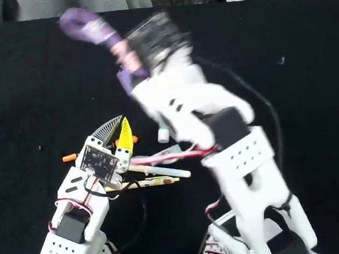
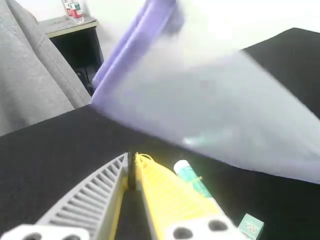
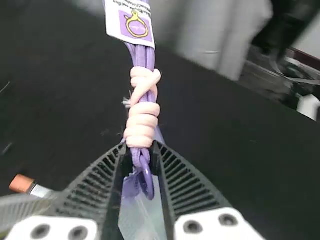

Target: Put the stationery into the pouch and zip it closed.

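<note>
The pouch [image 1: 85, 25], see-through with purple trim, hangs blurred above the far side of the black table [image 1: 33, 90]. My right gripper [image 1: 129, 66] is shut on its purple zip end and pink knotted cord [image 3: 142, 117]; in the right wrist view the right gripper [image 3: 141, 160] clamps them below a paper tag [image 3: 131, 21]. My left gripper [image 1: 121, 120] hovers well above the table near the stationery, its grey and yellow fingers shut on nothing. From the left wrist, that gripper [image 2: 131, 162] has the pouch [image 2: 215, 110] hanging just above it. Pens [image 1: 161, 172] lie on the table between the arms.
A green-and-white glue stick [image 1: 163, 133] [image 2: 192, 177] and an orange-capped marker [image 1: 70, 158] [image 3: 22, 184] lie near the pens. A small green box [image 2: 250, 226] lies beside the left gripper. The cloth's far left and far right are bare.
</note>
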Controlling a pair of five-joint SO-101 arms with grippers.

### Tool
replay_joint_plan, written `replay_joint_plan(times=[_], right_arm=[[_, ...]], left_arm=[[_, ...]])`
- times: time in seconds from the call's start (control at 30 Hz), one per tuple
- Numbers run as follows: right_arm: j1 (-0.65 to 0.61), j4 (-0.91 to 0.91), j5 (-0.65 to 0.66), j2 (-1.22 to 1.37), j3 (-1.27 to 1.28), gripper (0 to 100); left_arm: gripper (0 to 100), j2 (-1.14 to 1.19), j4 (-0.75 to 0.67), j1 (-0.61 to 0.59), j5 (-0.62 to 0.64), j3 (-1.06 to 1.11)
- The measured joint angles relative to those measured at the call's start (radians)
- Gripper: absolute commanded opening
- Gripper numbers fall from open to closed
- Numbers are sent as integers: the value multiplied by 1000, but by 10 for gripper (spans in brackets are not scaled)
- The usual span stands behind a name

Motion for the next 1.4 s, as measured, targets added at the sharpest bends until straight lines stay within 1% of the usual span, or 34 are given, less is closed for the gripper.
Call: replay_joint_plan(times=[0.13,0.27,0.43,0.53,0.67,0.87,1.0,1.13,1.23,1.4], right_arm=[[143,-35,-95,-6,-3,11],[290,-9,-167,-55,-3,11],[465,44,-180,-160,21,11],[562,83,-160,-236,28,11],[657,149,-35,-330,28,11],[841,210,163,-371,114,11],[968,204,333,-381,181,11],[1063,203,512,-391,195,11],[1128,203,623,-391,204,11],[1220,279,839,-394,201,11]], left_arm=[[30,0,0,0,0,0],[32,0,0,0,0,0],[33,0,0,0,0,0],[33,0,15,9,0,0],[33,0,66,55,0,0],[33,0,72,80,0,0],[33,0,72,83,0,0],[33,0,72,83,0,0],[33,0,72,83,0,0],[33,0,72,83,0,0]])
